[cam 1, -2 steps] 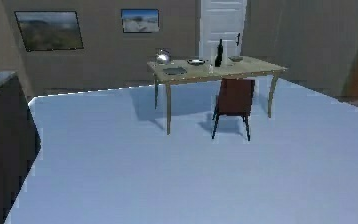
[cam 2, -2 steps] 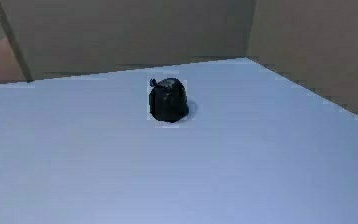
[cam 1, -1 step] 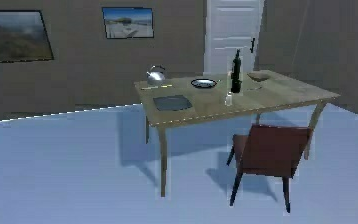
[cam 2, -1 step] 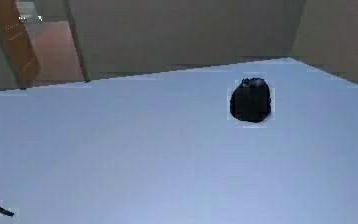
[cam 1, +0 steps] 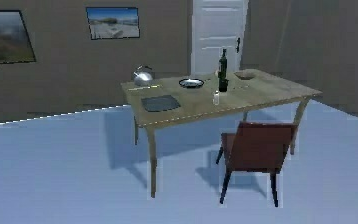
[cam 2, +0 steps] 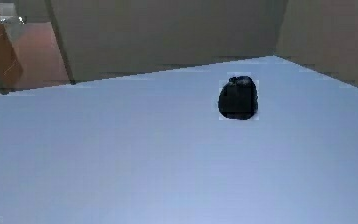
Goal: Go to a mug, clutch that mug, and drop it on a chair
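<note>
A wooden table (cam 1: 277, 104) stands in the middle of the forward view, with a dark red chair (cam 1: 257, 150) pushed against its near side. On the tabletop are a dark bottle (cam 1: 223, 72), a small white thing (cam 1: 216, 97) beside it, a shiny kettle-like thing (cam 1: 143, 75), a bowl (cam 1: 191, 83), a shallow dish (cam 1: 245, 74) and a dark flat slab (cam 1: 159, 103). I cannot make out a mug by shape.
A white door (cam 1: 217, 35) is in the wall behind the table, with two framed pictures (cam 1: 112, 21) to its left. In the arm side view, a black lumpy thing (cam 2: 240, 98) lies on the pale blue floor. A doorway (cam 2: 22, 45) opens at that view's top left.
</note>
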Robot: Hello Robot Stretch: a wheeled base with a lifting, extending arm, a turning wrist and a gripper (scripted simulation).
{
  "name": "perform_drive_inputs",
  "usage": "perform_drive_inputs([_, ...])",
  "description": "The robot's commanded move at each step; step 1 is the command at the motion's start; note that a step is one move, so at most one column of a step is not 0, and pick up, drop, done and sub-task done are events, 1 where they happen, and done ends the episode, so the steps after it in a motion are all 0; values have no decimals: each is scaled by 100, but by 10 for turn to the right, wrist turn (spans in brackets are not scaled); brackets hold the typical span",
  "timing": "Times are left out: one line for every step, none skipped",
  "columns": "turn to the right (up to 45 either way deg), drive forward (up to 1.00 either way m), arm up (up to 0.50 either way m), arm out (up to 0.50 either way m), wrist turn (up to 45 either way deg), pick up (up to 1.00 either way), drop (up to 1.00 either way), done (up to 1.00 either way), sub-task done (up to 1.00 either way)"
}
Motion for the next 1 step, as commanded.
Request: perform_drive_inputs([0, 70, 0, 0, 0, 0, 0, 0, 0])
